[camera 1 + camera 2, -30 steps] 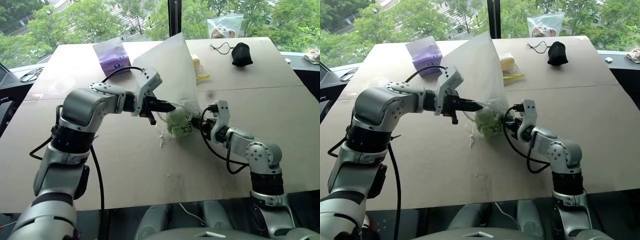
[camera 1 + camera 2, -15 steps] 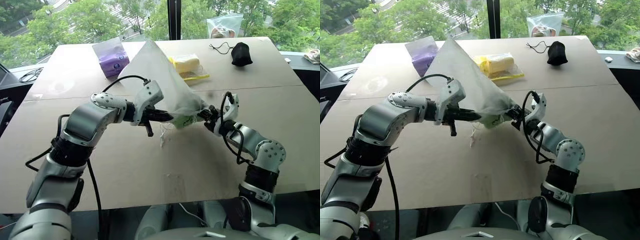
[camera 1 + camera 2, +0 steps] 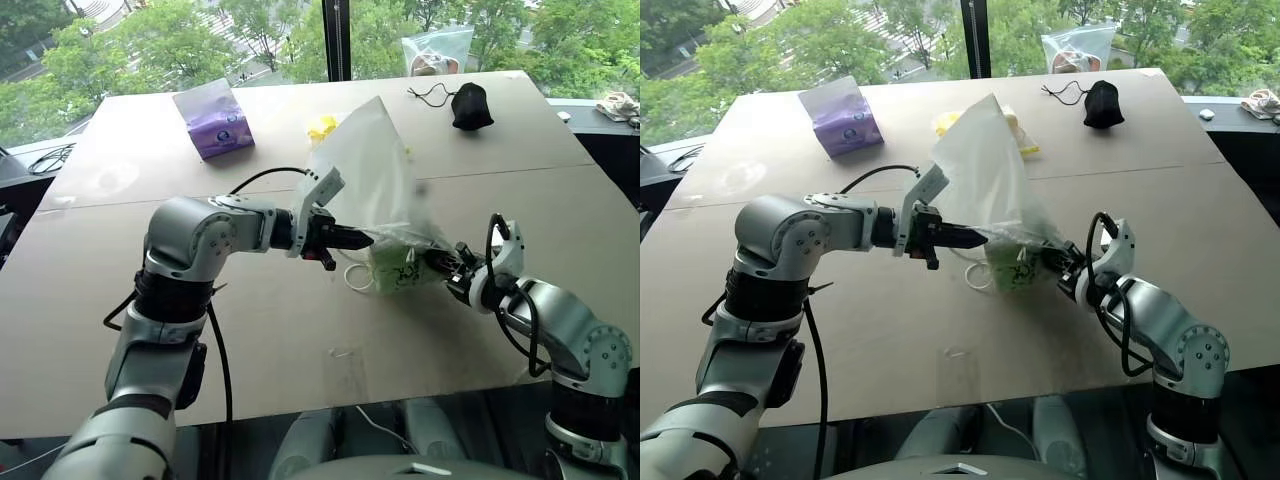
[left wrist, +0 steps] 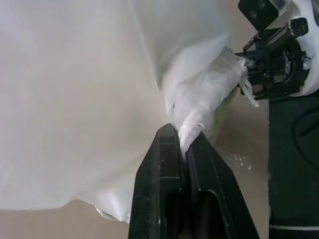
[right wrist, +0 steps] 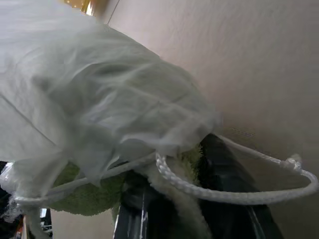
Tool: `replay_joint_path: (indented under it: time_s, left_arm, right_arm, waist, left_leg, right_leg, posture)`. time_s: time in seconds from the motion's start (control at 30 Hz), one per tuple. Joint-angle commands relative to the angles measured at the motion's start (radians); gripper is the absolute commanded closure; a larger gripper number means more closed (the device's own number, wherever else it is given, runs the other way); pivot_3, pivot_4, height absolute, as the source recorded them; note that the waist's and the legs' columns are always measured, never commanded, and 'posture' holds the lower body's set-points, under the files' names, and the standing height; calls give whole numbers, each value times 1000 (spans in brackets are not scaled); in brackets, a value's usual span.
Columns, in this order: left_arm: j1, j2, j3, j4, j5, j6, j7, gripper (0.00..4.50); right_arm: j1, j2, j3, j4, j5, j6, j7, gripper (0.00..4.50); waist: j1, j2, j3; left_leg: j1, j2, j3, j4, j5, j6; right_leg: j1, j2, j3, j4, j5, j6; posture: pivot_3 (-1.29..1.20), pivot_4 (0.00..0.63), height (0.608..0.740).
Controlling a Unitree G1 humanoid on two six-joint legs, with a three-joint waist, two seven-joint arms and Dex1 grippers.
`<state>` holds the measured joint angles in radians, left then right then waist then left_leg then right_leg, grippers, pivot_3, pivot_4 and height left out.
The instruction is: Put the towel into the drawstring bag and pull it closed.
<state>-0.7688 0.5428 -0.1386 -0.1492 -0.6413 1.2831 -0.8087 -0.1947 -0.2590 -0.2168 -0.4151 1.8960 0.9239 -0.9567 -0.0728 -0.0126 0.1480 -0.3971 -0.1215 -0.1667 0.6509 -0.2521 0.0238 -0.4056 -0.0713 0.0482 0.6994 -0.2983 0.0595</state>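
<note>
Left wrist view: the thin white translucent drawstring bag is pinched at its mouth by the clamped left gripper. The soft, light pale green terry towel bulges at the mouth. The right gripper, seemingly part-open, sits at the cords, best gripped there.

Silver-grey jointed arms; black cables; black-fingered left hand; white wrists.

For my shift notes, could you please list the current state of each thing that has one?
drawstring bag: mouth gathered, held up off the table
towel: partly inside the bag mouth
left claw: shut on bag fabric
right claw: at the bag mouth
black pouch: lying on the table
</note>
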Motion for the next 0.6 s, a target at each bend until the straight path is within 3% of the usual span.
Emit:
replay_joint_path:
  time_s: [0.03, 0.13, 0.27, 0.4, 0.47, 0.53, 0.6]
  left_arm:
    - [5, 0, -28, -9, 45, -94, 9, 4500]
    - [-1, -14, -28, 9, 53, -113, 13, 4500]
    - [-16, -26, -22, 18, 57, -122, 14, 4500]
    - [-33, -29, -24, 30, 62, -130, 12, 4500]
    - [-41, -30, -27, 37, 65, -135, 8, 4500]
    - [-46, -31, -30, 42, 68, -137, 5, 4500]
    - [-49, -31, -34, 46, 71, -141, 2, 4500]
  right_arm:
    - [-16, -35, 57, -58, -90, -51, 95, 2281]
    - [-28, -141, 112, -117, -259, -7, 233, 773]
    - [-14, -360, 182, -283, -510, 21, 562, 773]
    - [23, -491, 203, -359, -683, -31, 809, 773]
    - [34, -521, 207, -369, -740, -53, 902, 773]
    - [38, -521, 219, -375, -782, -71, 967, 216]
    - [28, -494, 252, -369, -810, -65, 982, 79]
  waist:
    - [5, 0, 0]
    - [11, 0, 0]
    - [18, 0, 0]
    - [23, -1, 1]
    - [28, -1, 1]
    - [32, -1, 1]
    - [34, -2, 1]
  left_leg:
    - [0, 0, 0, 0, 0, 0]
    - [-1, 0, 1, 0, 0, 0]
    - [-2, -1, 0, 0, 0, 0]
    - [-2, 0, -1, 0, 0, 0]
    - [-2, 0, -1, 1, 0, 0]
    - [-2, 0, -1, 2, 0, 0]
    - [-2, 0, -1, 2, 0, 0]
  right_leg:
    - [0, 0, 0, 0, 0, 0]
    - [0, 0, -2, -1, 0, 0]
    - [0, 0, -3, -2, 0, 0]
    - [0, 0, -5, -3, 0, 0]
    - [1, 0, -5, -3, 0, 1]
    - [1, -1, -5, -3, 0, 1]
    - [1, -1, -5, -3, 0, 1]
  posture:
    - [0, 150, 740]
    - [0, 150, 740]
    - [0, 150, 740]
    - [0, 150, 740]
    - [0, 150, 740]
    - [0, 150, 740]
    - [0, 150, 740]
